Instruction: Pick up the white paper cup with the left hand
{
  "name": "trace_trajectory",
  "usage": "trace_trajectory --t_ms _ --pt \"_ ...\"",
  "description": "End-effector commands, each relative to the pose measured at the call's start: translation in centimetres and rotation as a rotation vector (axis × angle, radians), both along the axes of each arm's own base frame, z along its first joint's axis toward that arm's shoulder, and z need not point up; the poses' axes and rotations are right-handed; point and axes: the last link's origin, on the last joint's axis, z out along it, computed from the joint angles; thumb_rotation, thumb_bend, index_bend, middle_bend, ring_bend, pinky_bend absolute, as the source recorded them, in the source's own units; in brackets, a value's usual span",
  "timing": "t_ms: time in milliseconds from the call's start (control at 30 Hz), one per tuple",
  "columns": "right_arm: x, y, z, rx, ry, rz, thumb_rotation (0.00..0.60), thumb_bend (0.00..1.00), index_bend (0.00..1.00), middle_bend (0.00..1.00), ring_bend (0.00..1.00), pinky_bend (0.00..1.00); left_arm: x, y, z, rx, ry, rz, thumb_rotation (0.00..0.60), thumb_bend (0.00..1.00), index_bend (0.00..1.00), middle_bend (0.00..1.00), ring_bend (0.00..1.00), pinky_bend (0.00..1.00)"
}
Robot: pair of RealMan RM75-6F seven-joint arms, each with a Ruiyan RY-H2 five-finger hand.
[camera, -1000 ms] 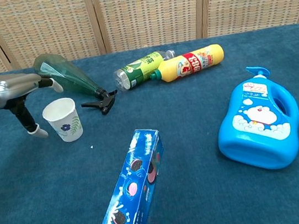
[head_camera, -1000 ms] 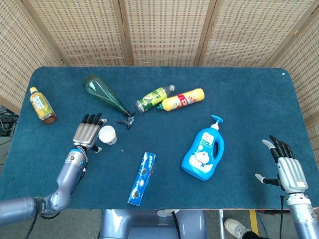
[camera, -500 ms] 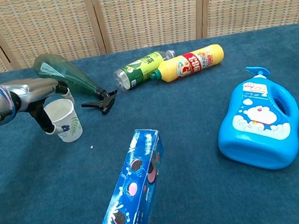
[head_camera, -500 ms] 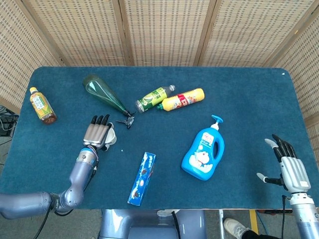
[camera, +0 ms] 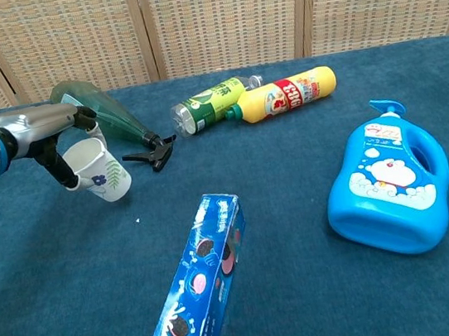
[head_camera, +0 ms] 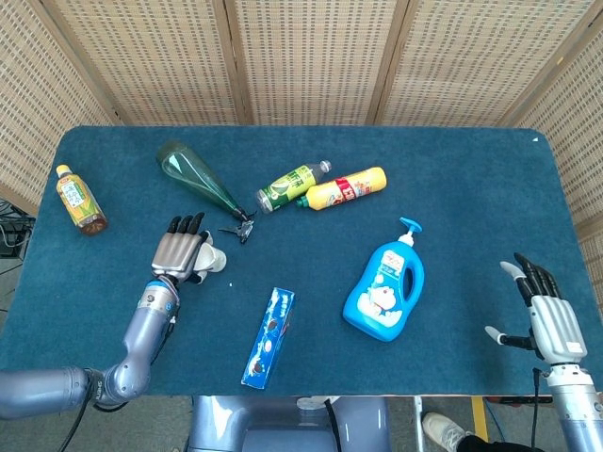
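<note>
The white paper cup (camera: 104,171), printed with a blue flower, is tilted with its mouth toward my left hand (camera: 54,135), which grips it from the left and above. In the head view the left hand (head_camera: 181,252) covers only part of the cup (head_camera: 214,262), much of which shows to the hand's right. The cup's base looks slightly raised off the blue cloth. My right hand (head_camera: 547,316) hangs at the table's front right edge, its fingers spread and nothing in it.
A green spray bottle (camera: 104,118) lies just behind the cup. A blue cookie box (camera: 199,282) lies to the cup's front right. Also on the blue table (head_camera: 452,179): a green bottle (head_camera: 291,185), a yellow bottle (head_camera: 345,187), a blue Doraemon pump bottle (head_camera: 385,286) and a tea bottle (head_camera: 80,201).
My left hand moved right onto the cup and closed around it; the cup went from upright to tilted and shifted slightly right. The right hand barely moved.
</note>
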Motion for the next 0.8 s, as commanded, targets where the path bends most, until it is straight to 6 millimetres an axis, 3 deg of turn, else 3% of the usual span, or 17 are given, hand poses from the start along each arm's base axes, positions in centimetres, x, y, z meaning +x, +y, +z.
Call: trace_trajectory --t_ms 33,233,433,800 --pt "0.0 0.0 -0.1 0.001 0.002 0.0 0.6 0.09 0.0 0.0 0.0 0.0 -0.2 -1.1 0.4 0.027 -0.136 -0.02 0.6 0.29 0.32 0.0 0.0 0.0" --pt "0.1 0.1 -0.3 0.007 0.012 0.004 0.6 0.09 0.0 0.0 0.0 0.0 -3.1 -3.0 -1.1 0.074 -0.305 -0.051 0.6 0.29 0.35 0.0 0.0 0.0" --pt "0.3 0.1 -0.9 0.019 0.031 0.008 0.6 0.09 0.0 0.0 0.0 0.0 -5.7 -3.2 -2.6 0.038 -0.456 0.023 0.6 0.29 0.36 0.0 0.0 0.0" --pt "0.2 0.1 -1.3 0.033 0.039 0.005 0.6 0.09 0.0 0.0 0.0 0.0 -8.4 -2.8 -3.3 -0.027 -0.416 0.029 0.6 0.29 0.38 0.0 0.0 0.0"
